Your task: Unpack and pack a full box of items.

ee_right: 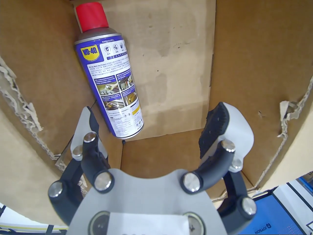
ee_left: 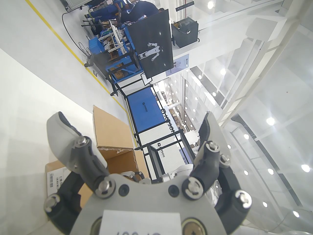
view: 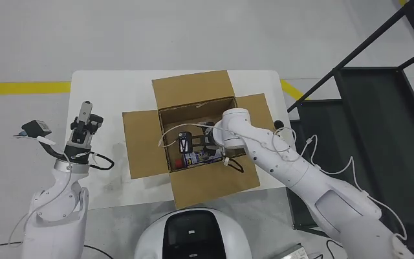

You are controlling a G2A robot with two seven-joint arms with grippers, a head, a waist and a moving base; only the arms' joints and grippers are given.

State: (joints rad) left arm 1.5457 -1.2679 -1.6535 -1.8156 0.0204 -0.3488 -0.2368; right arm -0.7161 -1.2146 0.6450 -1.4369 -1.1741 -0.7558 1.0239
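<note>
The spray can lies on its side on the floor of the open cardboard box, its long axis along one wall and its red cap tucked into a corner, base toward the right gripper. That gripper is down inside the box, fingers apart and holding nothing, near the can's base. The left gripper is over the left edge of the white surface, fingers apart and empty, well apart from the box. Around the surface is a grey floor with a yellow line and a black metal frame.
</note>
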